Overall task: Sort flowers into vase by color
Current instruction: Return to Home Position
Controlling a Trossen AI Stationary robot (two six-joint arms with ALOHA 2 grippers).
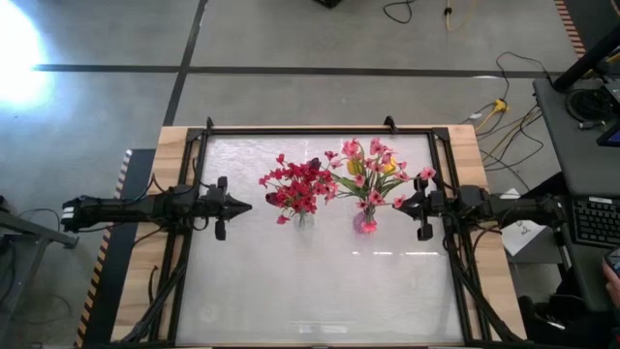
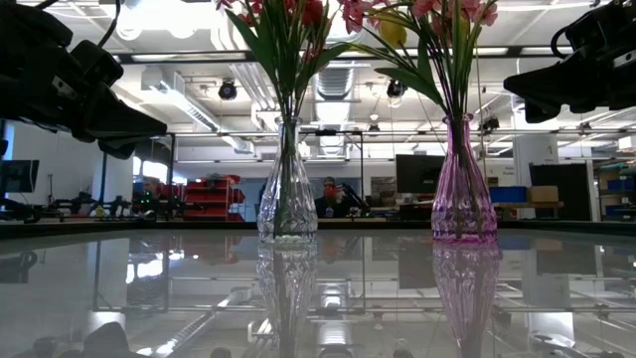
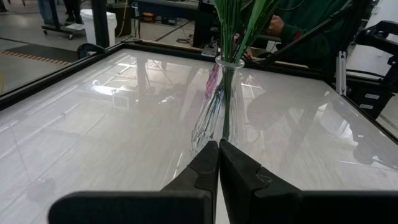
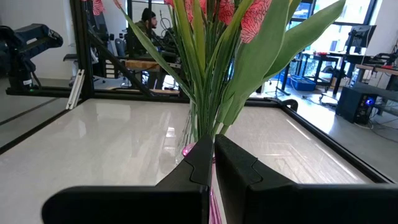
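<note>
Glassy table point(image 1: 320, 291), busy workshop behind it. Sorting looks basically done to me: the red flowers point(image 1: 298, 184) sit in the clear vase point(image 2: 287, 189) just ahead of the left claw point(image 1: 242, 206). The pink flowers point(image 1: 373, 176) plus a couple of yellow blossoms point(image 1: 387, 167) fill the pink vase point(image 2: 462, 189), right up close to the right claw point(image 1: 402, 202). Both claws are pinched closed on nothing, hanging above the glass. No loose stems that I can spot, so I'd guess only parking the arms is left. Low view chops off the blossoms and the wrist views show mostly stems, so I can't count stems per vase.
</note>
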